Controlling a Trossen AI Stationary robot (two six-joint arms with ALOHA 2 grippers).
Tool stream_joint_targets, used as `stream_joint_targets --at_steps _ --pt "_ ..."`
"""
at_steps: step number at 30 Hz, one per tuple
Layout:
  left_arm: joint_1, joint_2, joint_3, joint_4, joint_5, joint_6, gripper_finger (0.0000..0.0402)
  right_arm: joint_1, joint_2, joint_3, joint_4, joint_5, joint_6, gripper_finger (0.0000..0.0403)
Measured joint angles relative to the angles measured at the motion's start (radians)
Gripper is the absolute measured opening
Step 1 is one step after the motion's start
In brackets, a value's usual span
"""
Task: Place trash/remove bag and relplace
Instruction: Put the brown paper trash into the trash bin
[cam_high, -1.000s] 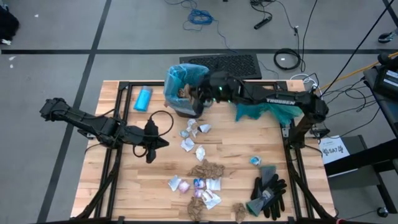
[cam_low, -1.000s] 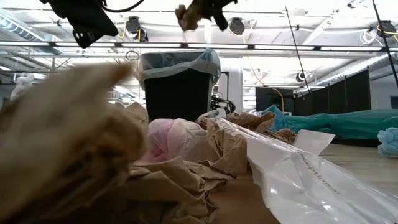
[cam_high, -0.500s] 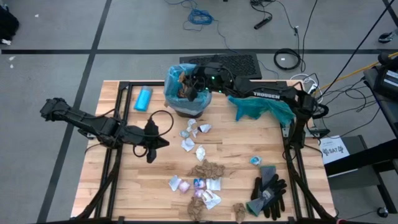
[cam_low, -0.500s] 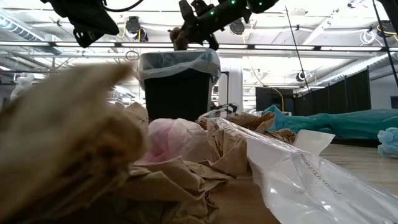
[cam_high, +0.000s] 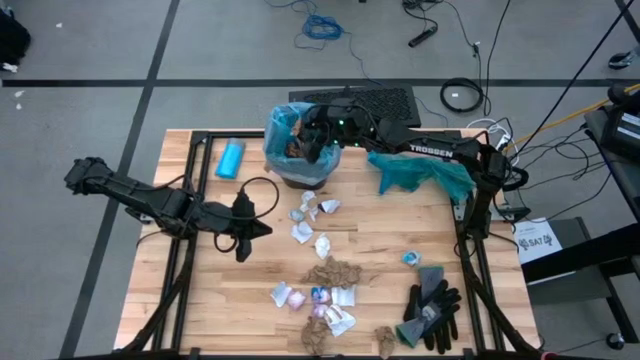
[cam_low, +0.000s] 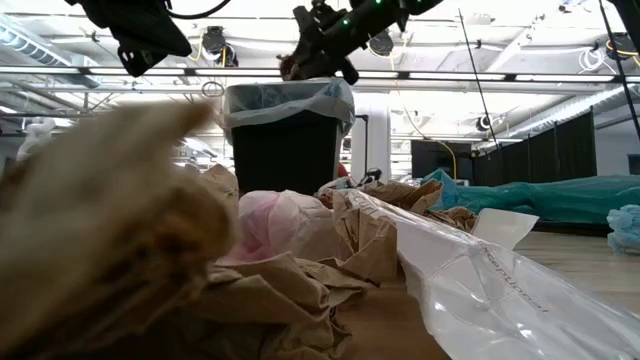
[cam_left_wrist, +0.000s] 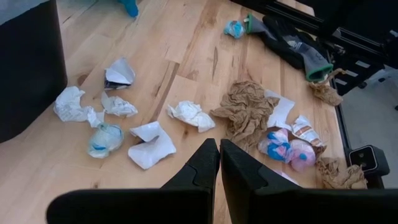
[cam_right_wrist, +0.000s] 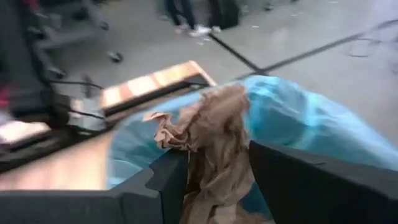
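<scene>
Brown crumpled paper wad (cam_right_wrist: 211, 149) sits between the parted fingers of the right gripper (cam_high: 303, 140) over the blue-lined bin (cam_high: 285, 125), while the left gripper (cam_left_wrist: 219, 163) hangs pinched closed above the table (cam_high: 380, 230).

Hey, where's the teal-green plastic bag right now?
In the high view the teal-green plastic bag lies at the table's far right, just right of the blue-lined bin, under the right arm.

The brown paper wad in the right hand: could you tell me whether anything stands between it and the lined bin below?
Nothing visible does. The right hand hangs over the bin's open mouth, the brown paper wad between its fingers, and only the pale blue bag lining the bin lies beneath.
</scene>
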Motion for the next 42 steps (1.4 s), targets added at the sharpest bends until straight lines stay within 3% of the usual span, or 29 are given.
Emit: stream_joint_targets --at_steps 8,11,15,23,37,42 --pt "0.0 0.0 0.0 -0.001 0.0 0.001 0.0022 -0.002 -0.001 0.031 -0.014 0.057 0.023 0.0164" --pt "-0.002 0.0 0.0 -0.001 0.0 0.002 0.0022 -0.009 -0.001 0.034 -0.019 -0.043 0.03 0.0164" --pt "-0.002 0.0 0.0 -0.001 0.002 0.001 0.0022 -0.01 -0.001 0.034 -0.078 0.068 0.019 0.0164" --pt "-0.002 0.0 0.0 -0.001 0.028 0.002 0.0022 -0.019 -0.001 0.034 -0.091 0.015 0.037 0.0171" --pt "-0.002 0.0 0.0 -0.001 0.028 0.001 0.0022 -0.028 -0.001 0.034 -0.032 0.028 0.048 0.0308" --pt "-0.002 0.0 0.0 -0.001 0.027 0.002 0.0022 -0.028 -0.001 0.034 -0.03 0.058 0.013 0.0338"
